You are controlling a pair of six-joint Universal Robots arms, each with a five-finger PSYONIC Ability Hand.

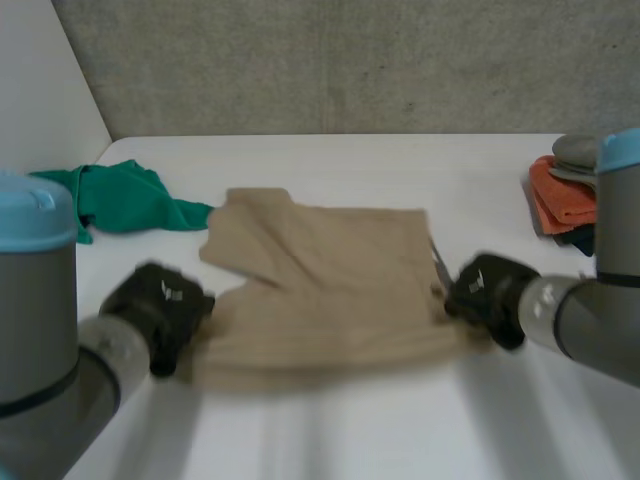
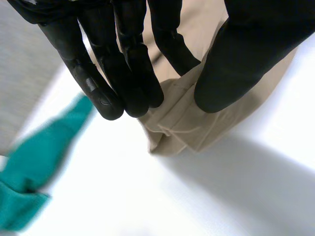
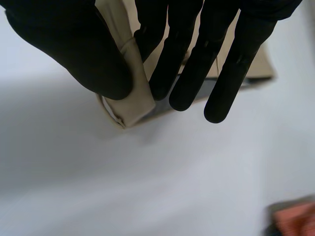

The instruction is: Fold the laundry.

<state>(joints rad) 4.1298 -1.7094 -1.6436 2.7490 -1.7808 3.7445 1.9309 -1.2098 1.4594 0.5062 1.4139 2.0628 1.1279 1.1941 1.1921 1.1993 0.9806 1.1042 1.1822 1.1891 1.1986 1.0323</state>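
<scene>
Head view: left hand (image 1: 160, 305) and right hand (image 1: 485, 292) pinch opposite tan cloth (image 1: 330, 275) corners.

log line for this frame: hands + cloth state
phase: grasp | left hand: pinches beige garment, near-left corner | right hand: pinches its near-right corner | green cloth: far left | orange cloth: far right

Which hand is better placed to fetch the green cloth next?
Left. Both hands pinch the tan cloth, but the green cloth lies on the left hand side, near its fingertips; the right hand is opposite.
</scene>
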